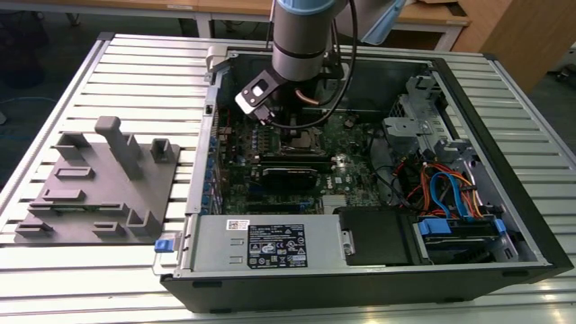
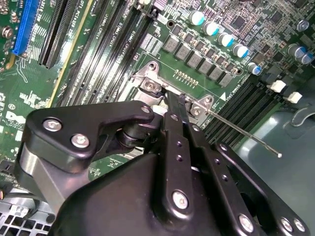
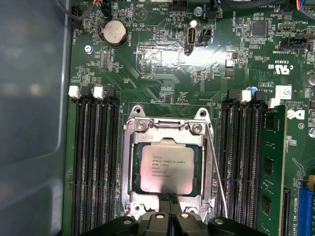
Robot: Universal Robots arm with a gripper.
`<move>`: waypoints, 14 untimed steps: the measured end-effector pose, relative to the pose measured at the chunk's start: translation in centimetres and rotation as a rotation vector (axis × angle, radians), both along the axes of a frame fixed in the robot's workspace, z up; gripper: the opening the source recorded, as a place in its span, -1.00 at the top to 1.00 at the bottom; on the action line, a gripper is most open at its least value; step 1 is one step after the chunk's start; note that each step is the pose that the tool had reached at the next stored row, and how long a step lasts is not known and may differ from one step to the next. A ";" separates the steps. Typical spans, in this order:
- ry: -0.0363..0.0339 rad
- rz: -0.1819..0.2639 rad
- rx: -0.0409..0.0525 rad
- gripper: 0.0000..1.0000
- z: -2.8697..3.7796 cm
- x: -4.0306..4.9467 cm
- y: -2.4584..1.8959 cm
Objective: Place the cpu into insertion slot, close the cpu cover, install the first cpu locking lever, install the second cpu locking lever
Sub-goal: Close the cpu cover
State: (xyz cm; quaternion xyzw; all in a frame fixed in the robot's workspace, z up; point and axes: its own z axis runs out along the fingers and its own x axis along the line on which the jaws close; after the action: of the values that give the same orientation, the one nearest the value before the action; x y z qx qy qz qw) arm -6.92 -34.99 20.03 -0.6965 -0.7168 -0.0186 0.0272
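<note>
The cpu [image 3: 165, 169] lies flat in the insertion slot [image 3: 138, 112], silver face up. The cpu cover [image 3: 167, 138] is down over it, framing the chip through its window. A thin metal locking lever [image 3: 217, 172] runs along one side of the socket; in the second wrist view this lever [image 2: 246, 135] sticks out free over the memory slots. My gripper [image 3: 170, 200] is shut, its two fingertips pressed together at the socket's edge. In the second wrist view the gripper [image 2: 170, 101] touches the socket's metal rim. In the exterior view the gripper [image 1: 293, 131] hangs over the motherboard's middle.
Black memory slots [image 3: 96, 162] flank the socket, with a green memory stick [image 3: 273, 162] in one. A coin battery [image 3: 114, 32] sits farther off. The open computer case [image 1: 504, 202] holds cables [image 1: 450, 189] and a power supply [image 1: 266, 243]. A grey fixture [image 1: 99, 182] stands at the exterior view's left.
</note>
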 end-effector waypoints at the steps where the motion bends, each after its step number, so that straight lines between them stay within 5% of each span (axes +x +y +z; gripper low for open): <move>1: 0.0004 0.000 0.0001 0.80 -0.04 -0.02 0.00; 8: 0.0036 0.000 0.0033 0.80 -0.08 -0.04 0.00; 14: 0.0036 0.000 0.0032 0.80 0.90 -0.03 0.00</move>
State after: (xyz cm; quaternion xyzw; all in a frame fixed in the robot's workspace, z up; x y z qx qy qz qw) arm -6.96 -34.99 20.93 -0.6965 -0.7167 -0.0185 0.0296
